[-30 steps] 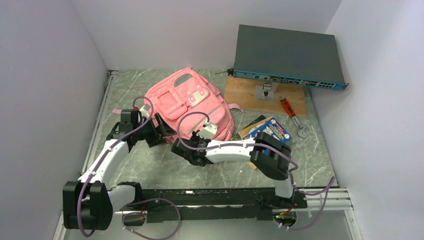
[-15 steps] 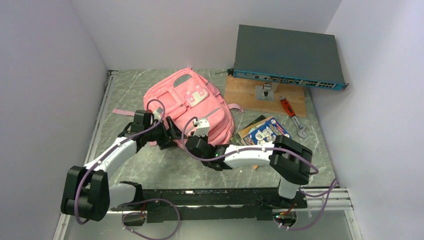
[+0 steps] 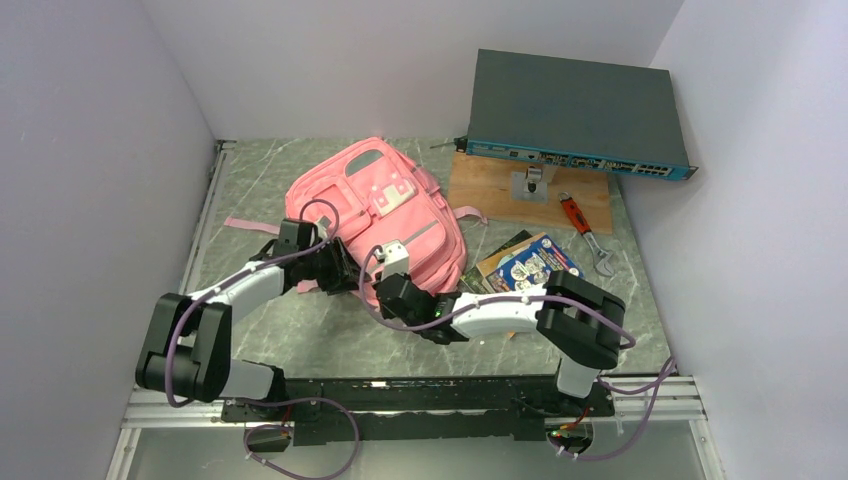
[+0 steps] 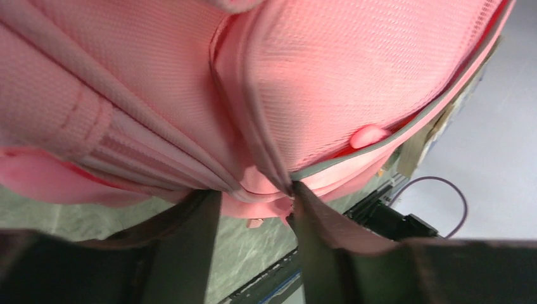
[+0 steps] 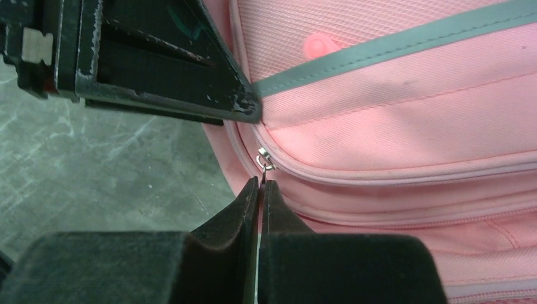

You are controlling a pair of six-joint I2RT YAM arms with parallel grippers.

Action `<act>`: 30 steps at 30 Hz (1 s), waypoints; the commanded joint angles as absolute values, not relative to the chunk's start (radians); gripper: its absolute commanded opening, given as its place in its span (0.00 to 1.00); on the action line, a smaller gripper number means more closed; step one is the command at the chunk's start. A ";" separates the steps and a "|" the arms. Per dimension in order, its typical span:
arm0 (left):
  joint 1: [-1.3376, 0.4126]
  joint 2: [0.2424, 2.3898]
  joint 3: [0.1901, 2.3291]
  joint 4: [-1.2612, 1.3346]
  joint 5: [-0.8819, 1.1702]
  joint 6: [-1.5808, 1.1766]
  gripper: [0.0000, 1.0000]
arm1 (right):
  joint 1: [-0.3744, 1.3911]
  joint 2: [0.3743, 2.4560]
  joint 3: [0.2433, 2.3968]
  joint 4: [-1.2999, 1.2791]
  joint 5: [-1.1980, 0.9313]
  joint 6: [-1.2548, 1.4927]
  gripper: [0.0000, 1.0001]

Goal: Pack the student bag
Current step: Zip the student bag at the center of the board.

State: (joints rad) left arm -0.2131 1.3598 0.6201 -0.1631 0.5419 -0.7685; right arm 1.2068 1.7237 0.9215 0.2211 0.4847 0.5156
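the bag [image 3: 372,200] is laid flat on the worktop [image 3: 310,345], toward the far left corner, with its front pockets up and its near end turned to the arms. both grippers are set at that near end, side by side.

the right gripper [image 5: 259,185] is pressed together, with the zip pull [image 5: 265,159] pinched at its fingertips. the pull sits on the pink zip line just under the grey trim [image 5: 392,44].

the left gripper [image 4: 249,197] stands partly spread, with 1 finger on each side of a fold at the bag's edge. 1 finger [image 4: 316,228] touches the grey trim, and in the right wrist view that fingertip lies just above the pull. the fabric seems only to rest between the fingers, so whether the fold is squeezed cannot be told.

a pink strap [image 3: 250,224] trails from the bag toward the left edge. at the far right corner a switch [image 3: 575,110] sits over the far edge of a wooden board [image 3: 485,185]. a wrench [image 3: 585,232] lies by the right edge, just on the near side of the board. a blue book [image 3: 530,262] lies just right of the bag, beside the right arm.
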 commanded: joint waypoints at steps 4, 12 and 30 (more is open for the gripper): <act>-0.185 1.410 0.645 -0.187 0.358 -0.702 0.43 | 1.209 1.628 0.841 0.211 0.495 0.501 0.00; -0.105 1.357 0.587 -0.208 0.333 -0.674 0.40 | 1.102 1.509 0.696 0.163 0.517 0.479 0.00; -0.103 1.136 0.571 -0.252 0.497 -0.647 0.59 | 1.029 1.531 0.712 0.195 0.288 0.256 0.27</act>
State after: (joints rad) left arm -0.1040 1.2007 0.5884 -0.2527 0.4290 -0.6731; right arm 1.0306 1.5013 0.7048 0.2192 0.3412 0.3084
